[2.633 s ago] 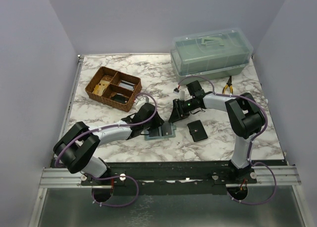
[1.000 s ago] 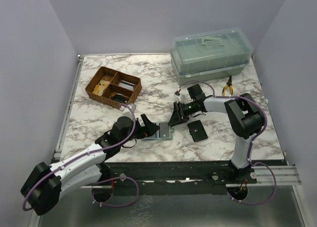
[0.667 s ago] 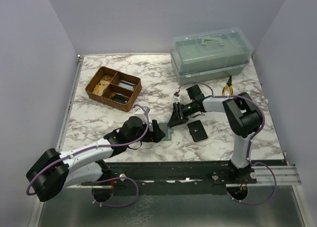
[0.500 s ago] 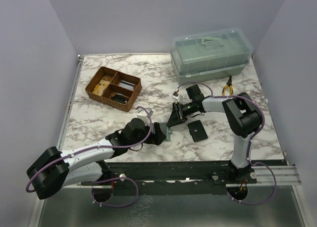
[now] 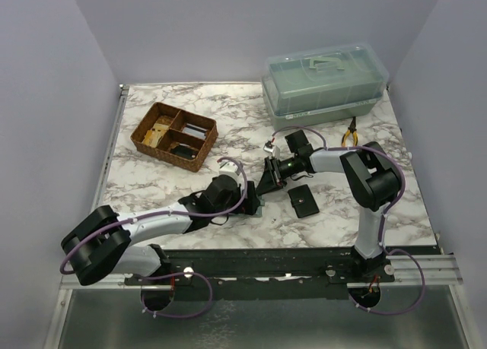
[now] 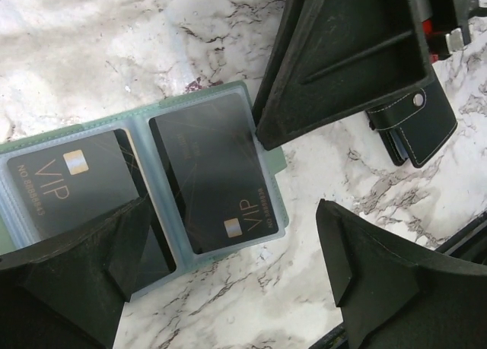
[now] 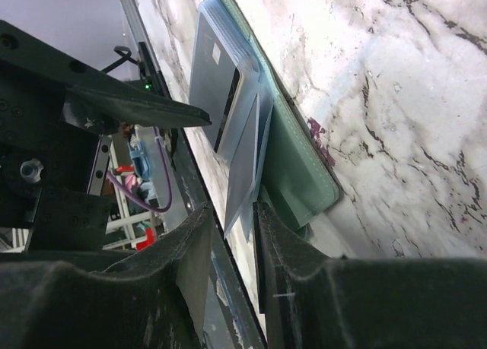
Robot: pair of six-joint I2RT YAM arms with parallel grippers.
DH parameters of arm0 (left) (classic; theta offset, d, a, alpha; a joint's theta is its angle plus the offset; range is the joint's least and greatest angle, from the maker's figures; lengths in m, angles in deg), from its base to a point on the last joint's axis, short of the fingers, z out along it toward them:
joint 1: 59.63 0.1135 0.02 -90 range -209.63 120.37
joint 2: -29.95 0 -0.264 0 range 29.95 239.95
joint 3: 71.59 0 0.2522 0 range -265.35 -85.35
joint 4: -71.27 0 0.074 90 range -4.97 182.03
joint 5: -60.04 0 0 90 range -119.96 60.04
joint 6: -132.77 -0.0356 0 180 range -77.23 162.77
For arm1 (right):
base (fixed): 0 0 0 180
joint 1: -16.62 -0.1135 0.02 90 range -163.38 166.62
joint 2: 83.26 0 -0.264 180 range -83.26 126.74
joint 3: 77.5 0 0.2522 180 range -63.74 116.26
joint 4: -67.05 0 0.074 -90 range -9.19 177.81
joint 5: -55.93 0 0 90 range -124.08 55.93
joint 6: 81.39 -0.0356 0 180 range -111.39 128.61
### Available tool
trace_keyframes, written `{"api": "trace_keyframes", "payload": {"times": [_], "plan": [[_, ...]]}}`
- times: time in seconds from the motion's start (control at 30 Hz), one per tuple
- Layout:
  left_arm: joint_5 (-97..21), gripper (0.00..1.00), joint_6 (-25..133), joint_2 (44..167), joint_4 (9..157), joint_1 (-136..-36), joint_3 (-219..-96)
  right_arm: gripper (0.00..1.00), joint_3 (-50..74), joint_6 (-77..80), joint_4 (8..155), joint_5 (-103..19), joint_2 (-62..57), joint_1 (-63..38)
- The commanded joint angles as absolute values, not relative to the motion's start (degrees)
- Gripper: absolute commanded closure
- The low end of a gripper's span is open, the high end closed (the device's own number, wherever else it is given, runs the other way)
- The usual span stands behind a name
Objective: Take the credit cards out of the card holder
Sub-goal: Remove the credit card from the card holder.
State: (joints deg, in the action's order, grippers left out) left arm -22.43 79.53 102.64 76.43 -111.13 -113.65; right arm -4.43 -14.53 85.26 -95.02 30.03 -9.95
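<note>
White-and-grey marbled tabletop [image 5: 152, 182] fills the floor of a pale lilac-walled booth, and both arms reach toward its middle. The sage-green folding card holder [image 6: 278, 163] lies open and flat there, its clear plastic sleeves facing up. In the overhead view it is almost hidden under the two wrists. Two dark credit cards [image 6: 213, 174] printed "VIP" sit in the sleeves, one in each half, both fully tucked in.

The left gripper [image 6: 232, 220] hangs over the holder with its black fingers [image 6: 68, 288] spread wide, and nothing is between them. Whether the left finger touches the holder's left half cannot be told. The right gripper [image 7: 255, 212] meets the holder's right edge with its fingers nearly together. One clear sleeve leaf rises off the stack and runs into the narrow gap between them, above the green cover [image 7: 300, 147].

A flat black snap wallet [image 5: 303, 201] lies just right of the holder. Farther back stand a brown wicker divided basket [image 5: 163, 155], a clear lidded plastic box [image 5: 326, 83] and yellow-handled pliers [image 5: 350, 131]
</note>
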Motion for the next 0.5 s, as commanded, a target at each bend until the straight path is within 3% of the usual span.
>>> {"api": "trace_keyframes", "payload": {"times": [0.0,0.27,0.47], "plan": [[-16.6,0.01,80.0,102.9,78.0,-113.4,-115.5,0.67,-3.4,-15.3,84.1,-96.9,31.0,-10.5],[-10.4,0.02,80.4,106.9,84.8,-116.8,-119.8,0.67,-3.2,-15.8,83.8,-97.8,31.2,-10.4],[-8.1,0.16,80.8,110.0,88.1,-118.3,-122.6,0.67,-3.2,-15.5,84.1,-97.4,31.3,-10.4]]}}
